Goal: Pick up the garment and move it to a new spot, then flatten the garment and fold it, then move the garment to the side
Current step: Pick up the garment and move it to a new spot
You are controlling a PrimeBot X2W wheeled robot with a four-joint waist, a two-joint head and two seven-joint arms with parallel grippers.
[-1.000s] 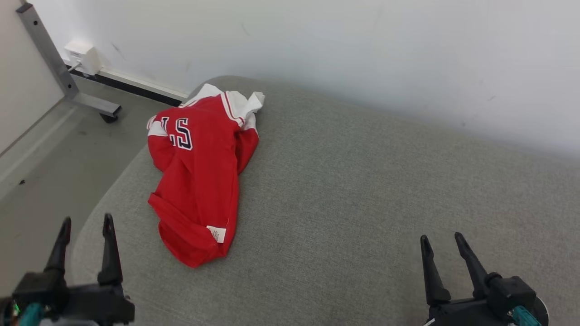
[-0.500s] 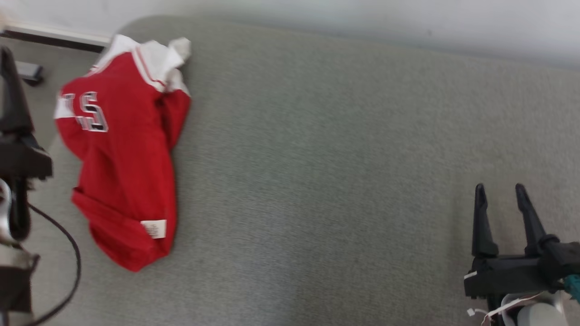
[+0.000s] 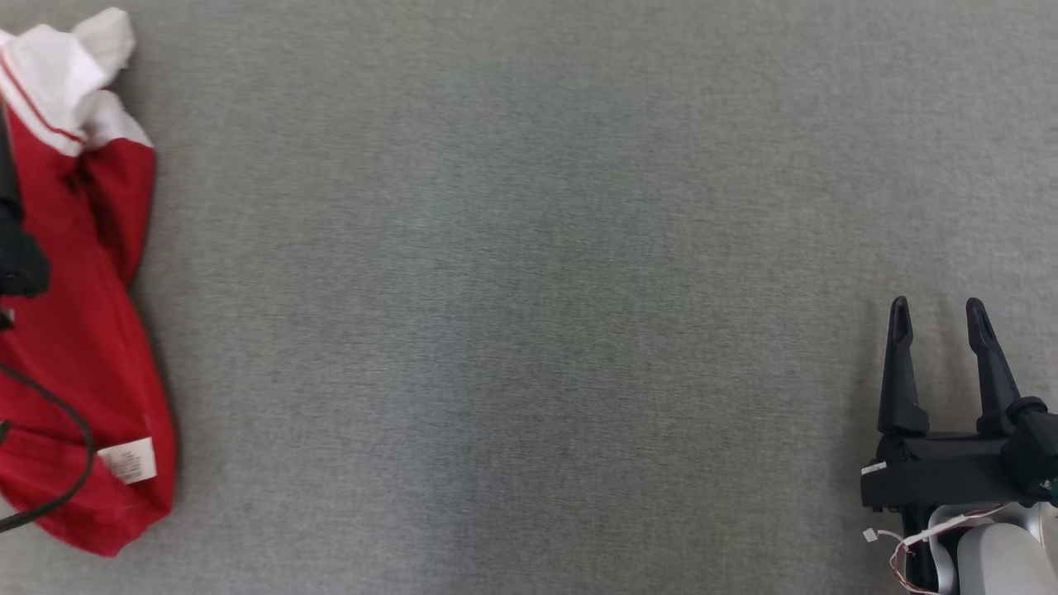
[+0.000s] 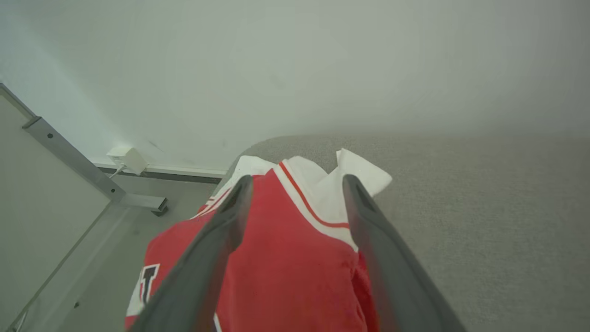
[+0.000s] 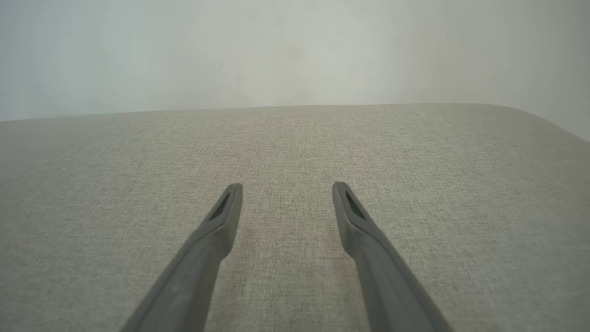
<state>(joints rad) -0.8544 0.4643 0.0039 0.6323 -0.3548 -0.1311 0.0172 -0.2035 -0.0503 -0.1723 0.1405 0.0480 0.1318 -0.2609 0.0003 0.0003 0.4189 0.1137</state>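
My left claw, spread, hovers over the jersey by the bench's left edge; a shallow pinch may snag one layer.

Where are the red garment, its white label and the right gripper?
red garment (image 3: pixel 91 330), head view, on its red body.
white label (image 3: pixel 126 460), head view, on the label's middle.
right gripper (image 3: pixel 937 306), head view, midway between its fingertips.
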